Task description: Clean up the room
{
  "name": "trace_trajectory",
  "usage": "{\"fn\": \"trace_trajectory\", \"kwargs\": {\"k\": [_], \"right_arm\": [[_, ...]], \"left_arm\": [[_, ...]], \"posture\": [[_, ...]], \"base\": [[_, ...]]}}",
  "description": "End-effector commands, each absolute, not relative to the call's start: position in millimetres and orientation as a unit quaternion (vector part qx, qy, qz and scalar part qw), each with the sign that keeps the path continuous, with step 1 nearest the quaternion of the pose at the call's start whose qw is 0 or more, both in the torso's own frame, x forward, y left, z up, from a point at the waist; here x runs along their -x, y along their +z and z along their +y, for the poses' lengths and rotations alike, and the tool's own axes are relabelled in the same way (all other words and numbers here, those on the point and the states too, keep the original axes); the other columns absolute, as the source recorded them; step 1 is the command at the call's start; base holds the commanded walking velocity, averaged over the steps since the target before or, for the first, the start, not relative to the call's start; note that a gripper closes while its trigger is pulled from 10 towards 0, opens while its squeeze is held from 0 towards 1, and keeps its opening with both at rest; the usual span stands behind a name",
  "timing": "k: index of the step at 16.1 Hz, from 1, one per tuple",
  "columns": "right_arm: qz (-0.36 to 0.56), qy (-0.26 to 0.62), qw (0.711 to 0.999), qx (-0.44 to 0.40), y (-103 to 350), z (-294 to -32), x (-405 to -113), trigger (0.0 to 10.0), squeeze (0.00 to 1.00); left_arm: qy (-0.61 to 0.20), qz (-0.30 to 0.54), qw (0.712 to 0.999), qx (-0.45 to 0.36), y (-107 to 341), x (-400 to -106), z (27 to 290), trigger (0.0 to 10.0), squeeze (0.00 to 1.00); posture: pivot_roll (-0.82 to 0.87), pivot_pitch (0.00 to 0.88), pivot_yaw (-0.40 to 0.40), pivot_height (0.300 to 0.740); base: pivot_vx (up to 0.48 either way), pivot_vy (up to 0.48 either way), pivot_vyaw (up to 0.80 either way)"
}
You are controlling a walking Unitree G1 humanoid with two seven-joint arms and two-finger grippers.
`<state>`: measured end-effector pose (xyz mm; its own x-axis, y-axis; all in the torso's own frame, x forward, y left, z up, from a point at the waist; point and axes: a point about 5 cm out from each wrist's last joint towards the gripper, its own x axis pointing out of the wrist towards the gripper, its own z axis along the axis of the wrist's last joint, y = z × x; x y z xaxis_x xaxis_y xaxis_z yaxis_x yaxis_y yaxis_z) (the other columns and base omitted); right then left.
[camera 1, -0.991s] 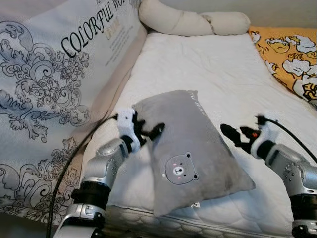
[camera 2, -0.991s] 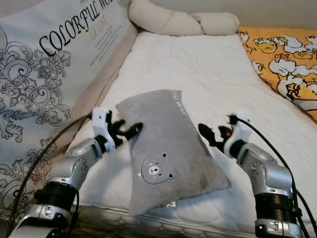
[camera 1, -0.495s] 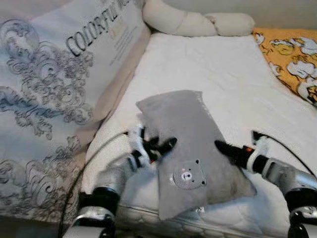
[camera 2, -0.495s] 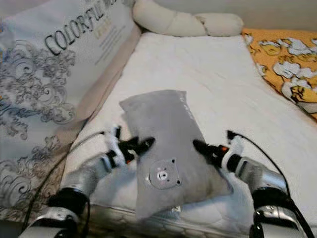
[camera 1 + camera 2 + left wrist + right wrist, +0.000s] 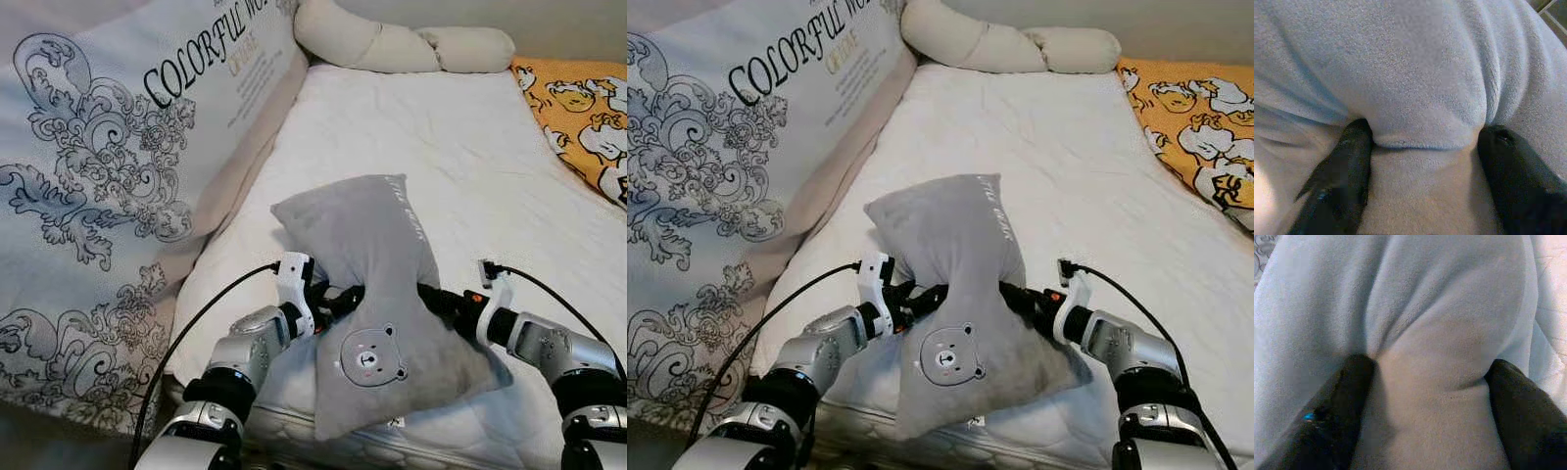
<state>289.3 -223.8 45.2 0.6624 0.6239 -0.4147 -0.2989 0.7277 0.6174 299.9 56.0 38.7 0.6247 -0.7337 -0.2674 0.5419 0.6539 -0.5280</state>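
Observation:
A grey pillow (image 5: 377, 255) with a bear face lies on the white mattress (image 5: 441, 137) near its front edge. My left gripper (image 5: 345, 297) presses into the pillow's left side and my right gripper (image 5: 433, 297) presses into its right side, so the pillow is pinched in at the middle between them. In the left wrist view the left gripper (image 5: 1425, 156) has its black fingers (image 5: 1347, 166) spread wide, with grey fabric bulging between them. In the right wrist view the right gripper (image 5: 1430, 396) stands the same way, open against the pillow (image 5: 1440, 308).
A large cushion printed "COLORFUL" (image 5: 118, 166) leans along the bed's left side. A cream knotted bolster (image 5: 402, 44) lies at the head of the bed. An orange duck-print blanket (image 5: 578, 108) covers the far right. The mattress's front edge is just below the pillow.
Both grippers have moved inward from either side and now push into the pillow, squeezing its middle. The camera has also shifted a little.

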Motion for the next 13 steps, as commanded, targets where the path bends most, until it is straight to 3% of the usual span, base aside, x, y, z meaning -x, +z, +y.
{"fn": "trace_trajectory", "kwargs": {"k": [1, 13], "right_arm": [[0.331, 0.293, 0.863, -0.245, 43, -208, -290, 0.0, 0.00], [0.334, 0.268, 0.861, -0.273, 47, -190, -293, 0.0, 0.00]], "left_arm": [[-0.382, 0.254, 0.869, 0.185, 36, -296, 43, 0.0, 0.00], [-0.382, 0.230, 0.884, 0.140, 49, -310, 56, 0.0, 0.00]], "posture": [[0.04, 0.000, 0.000, 0.740], [0.04, 0.000, 0.028, 0.740]], "base": [[0.000, 0.000, 0.00], [0.000, 0.000, 0.00]]}}
